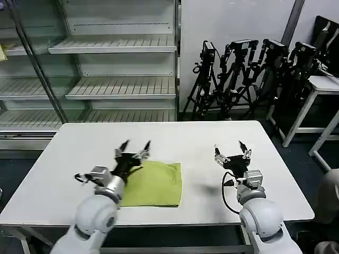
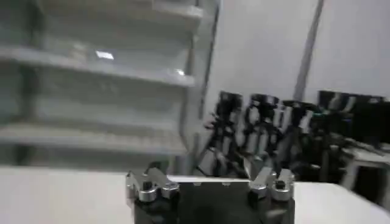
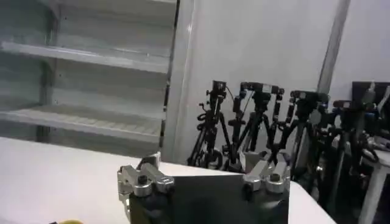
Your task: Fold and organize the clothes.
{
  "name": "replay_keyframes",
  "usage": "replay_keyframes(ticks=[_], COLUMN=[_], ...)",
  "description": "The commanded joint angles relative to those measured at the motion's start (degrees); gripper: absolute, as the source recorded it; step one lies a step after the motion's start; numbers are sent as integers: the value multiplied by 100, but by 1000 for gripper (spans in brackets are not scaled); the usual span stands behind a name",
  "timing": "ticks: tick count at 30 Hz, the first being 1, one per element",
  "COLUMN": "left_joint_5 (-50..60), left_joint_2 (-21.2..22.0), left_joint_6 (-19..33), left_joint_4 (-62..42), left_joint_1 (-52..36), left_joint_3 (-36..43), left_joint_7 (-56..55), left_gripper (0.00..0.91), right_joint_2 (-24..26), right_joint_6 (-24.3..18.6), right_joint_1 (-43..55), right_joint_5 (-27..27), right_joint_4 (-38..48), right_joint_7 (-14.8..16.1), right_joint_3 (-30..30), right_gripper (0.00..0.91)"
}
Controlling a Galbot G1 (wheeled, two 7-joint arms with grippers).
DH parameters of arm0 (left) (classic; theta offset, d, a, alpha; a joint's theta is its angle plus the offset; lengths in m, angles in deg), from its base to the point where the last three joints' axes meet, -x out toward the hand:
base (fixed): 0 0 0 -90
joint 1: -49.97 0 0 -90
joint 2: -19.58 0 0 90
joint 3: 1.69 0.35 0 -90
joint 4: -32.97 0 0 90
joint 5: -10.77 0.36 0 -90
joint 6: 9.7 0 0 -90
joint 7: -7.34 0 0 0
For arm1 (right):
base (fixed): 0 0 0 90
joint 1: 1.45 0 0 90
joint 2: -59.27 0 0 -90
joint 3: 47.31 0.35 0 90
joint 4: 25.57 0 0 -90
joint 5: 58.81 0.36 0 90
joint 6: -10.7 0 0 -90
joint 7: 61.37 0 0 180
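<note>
Shirt (image 1: 156, 183) is laid folded on tabletop (image 1: 63, 159), near front edge, left of centre. Left pincer (image 1: 135, 146) is held above its back-left corner, fingers apart. Right pincer (image 1: 229, 150) is raised, well apart from shirt, fingers apart.

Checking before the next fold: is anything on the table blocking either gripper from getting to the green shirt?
Nothing visible. The shirt lies folded on the bare white table. The left gripper, jaws open, hovers at its far-left corner; the right gripper, also open, hangs beside it over clear tabletop.
</note>
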Motion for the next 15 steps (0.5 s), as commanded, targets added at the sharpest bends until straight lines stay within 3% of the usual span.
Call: replay_keyframes(ticks=[1,15], left_joint_5=[1422,1315], left_joint_2=[-424,-385], left_joint_6=[1818,1860], left_joint_4=[-1124,-1141], left_joint_1=[894,1021], left_joint_3=[-2095,-2234], left_joint_7=[2204,2529], left_gripper=[907,907], right_joint_2=[-262,-362], right_joint_6=[-485,-607], right_joint_1=[279,292], right_joint_5=[-139,-195], right_joint_4=[652,675], right_joint_7=[77,93], right_joint_3=[-129,-182], right_gripper=[907,907])
